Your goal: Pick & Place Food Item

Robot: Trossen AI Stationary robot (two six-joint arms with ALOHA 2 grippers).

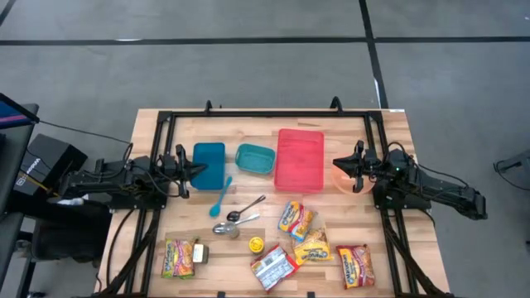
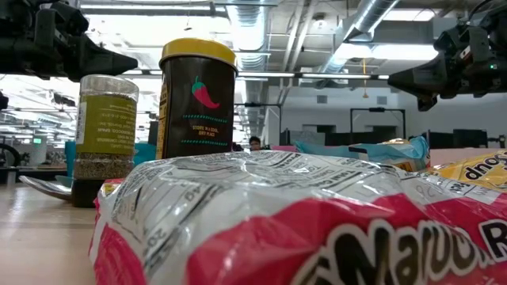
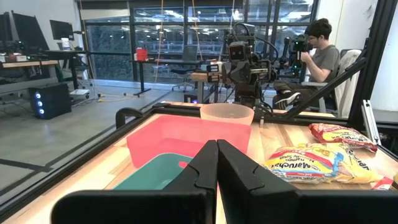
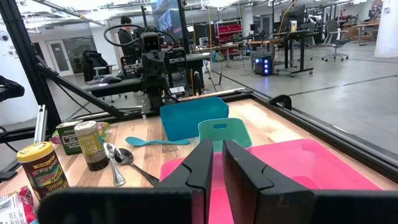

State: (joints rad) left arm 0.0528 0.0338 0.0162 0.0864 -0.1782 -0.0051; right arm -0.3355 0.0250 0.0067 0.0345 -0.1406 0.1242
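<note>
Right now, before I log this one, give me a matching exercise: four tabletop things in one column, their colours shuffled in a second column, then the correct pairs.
Things:
1. large flat tray
2. spoon-shaped scoop
3. bowl under the right gripper
4. small round lid

Colours:
A. yellow
B. pale orange
C. light blue
D. pink-red

Pairs: 1-D, 2-C, 3-B, 4-A
</note>
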